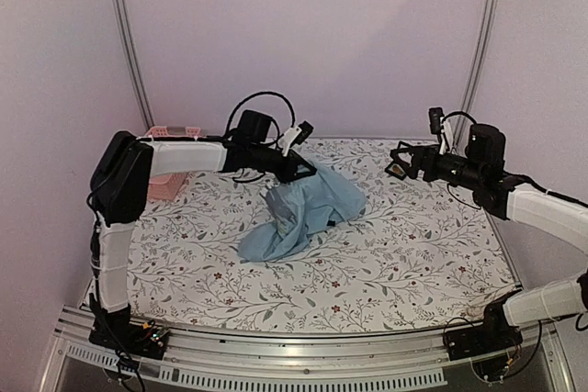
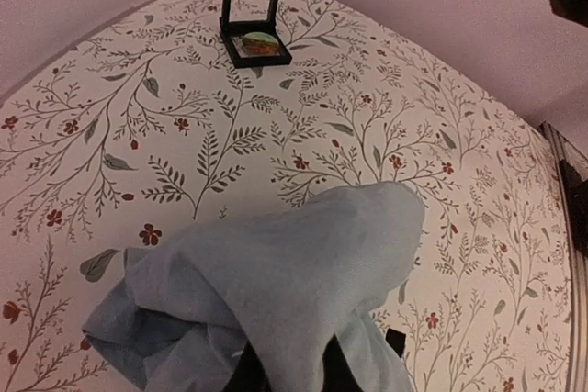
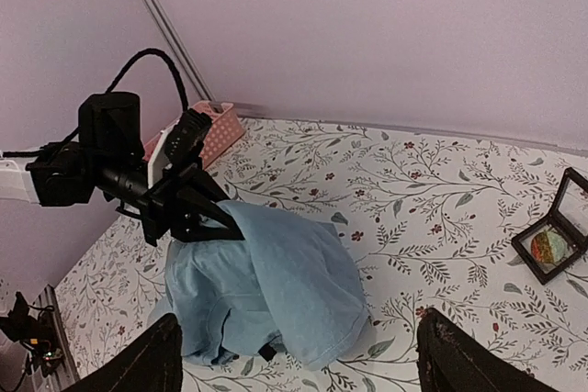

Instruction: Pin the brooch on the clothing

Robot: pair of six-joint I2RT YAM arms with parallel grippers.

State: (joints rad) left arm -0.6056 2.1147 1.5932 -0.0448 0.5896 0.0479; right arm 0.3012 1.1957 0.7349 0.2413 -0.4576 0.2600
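Note:
The clothing is a light blue T-shirt, bunched on the floral cloth with its print hidden. My left gripper is shut on a fold of it and holds that part up off the table. In the left wrist view the fabric drapes over the gripper and hides its tips. The brooch, small and orange-green, lies in an open black case at the far right of the table. My right gripper hovers open high above the table, looking toward the shirt, with the brooch at its right.
A pink basket stands at the back left corner. Walls and metal posts close in the back and sides. The left arm reaches across the middle.

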